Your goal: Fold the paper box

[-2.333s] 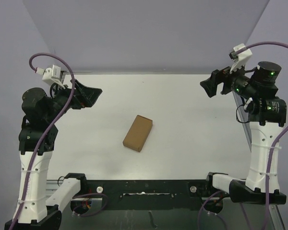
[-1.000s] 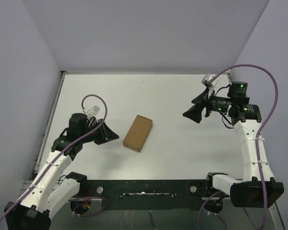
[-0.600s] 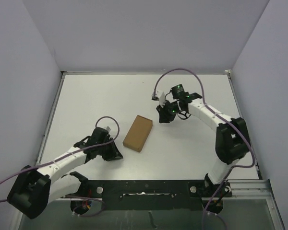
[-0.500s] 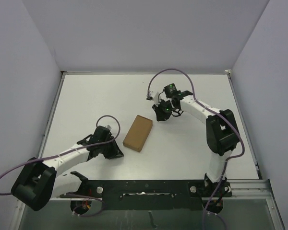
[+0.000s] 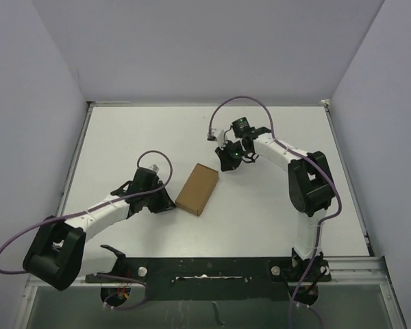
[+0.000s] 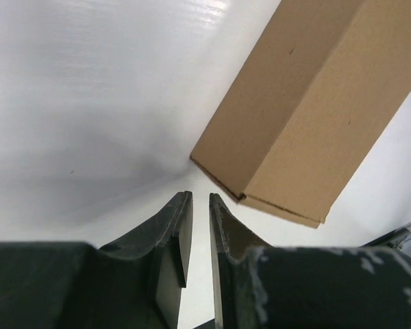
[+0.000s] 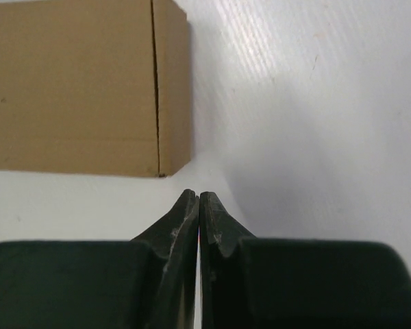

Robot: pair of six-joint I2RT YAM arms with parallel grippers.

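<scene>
The closed brown cardboard box (image 5: 196, 189) lies flat on the white desk (image 5: 123, 137) between both end effectors. Left end effector (image 6: 199, 205) — nearly closed, empty; right end effector (image 7: 198, 199) — fully closed, empty. The box already looks folded; the step is unclear.

I find no readable text, labels, brands, numbers or signs in any view. The box (image 5: 196, 190) faces show plain brown card, unprinted, in my top view and in both wrist views.
</scene>
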